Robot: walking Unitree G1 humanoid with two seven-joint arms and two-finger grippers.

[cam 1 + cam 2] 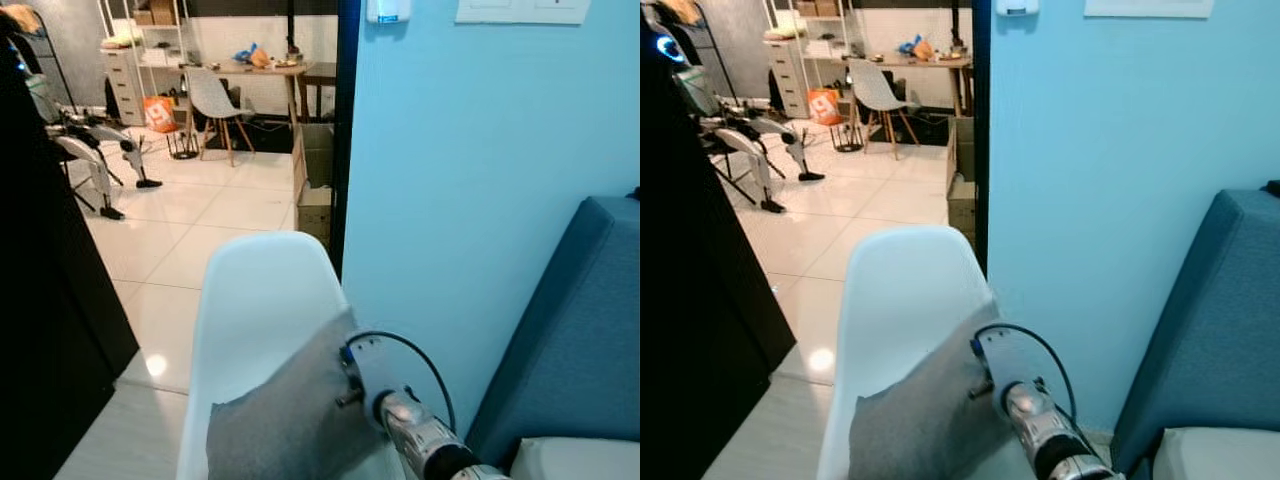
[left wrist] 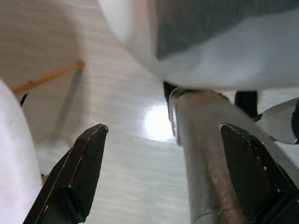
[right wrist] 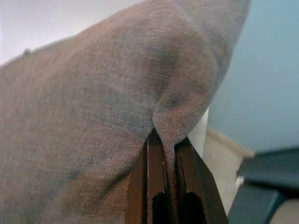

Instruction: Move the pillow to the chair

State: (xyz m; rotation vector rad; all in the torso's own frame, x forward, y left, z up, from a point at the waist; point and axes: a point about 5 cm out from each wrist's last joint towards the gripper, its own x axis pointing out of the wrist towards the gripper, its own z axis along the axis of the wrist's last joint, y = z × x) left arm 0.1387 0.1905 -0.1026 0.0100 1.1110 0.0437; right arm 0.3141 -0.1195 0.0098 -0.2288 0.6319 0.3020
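Note:
A grey fabric pillow (image 1: 285, 415) hangs from my right gripper over the seat of a white plastic shell chair (image 1: 262, 300) right in front of me. My right arm reaches in from the lower right; its gripper (image 3: 169, 140) is shut on a pinched fold of the pillow's edge (image 3: 163, 112). The pillow hides the gripper's fingers in the eye views. The left gripper (image 2: 163, 172) hangs low beside the chair, open and holding nothing, with the floor, the white seat's underside (image 2: 210, 60) and a silver arm tube (image 2: 205, 154) before it.
A light blue wall (image 1: 470, 200) stands just right of the chair, and a blue sofa (image 1: 585, 340) with a white cushion (image 1: 575, 460) sits at the right. A dark cabinet (image 1: 45, 300) lies to the left. Beyond the doorway are a white tiled floor, another chair (image 1: 215, 100) and a desk (image 1: 265, 70).

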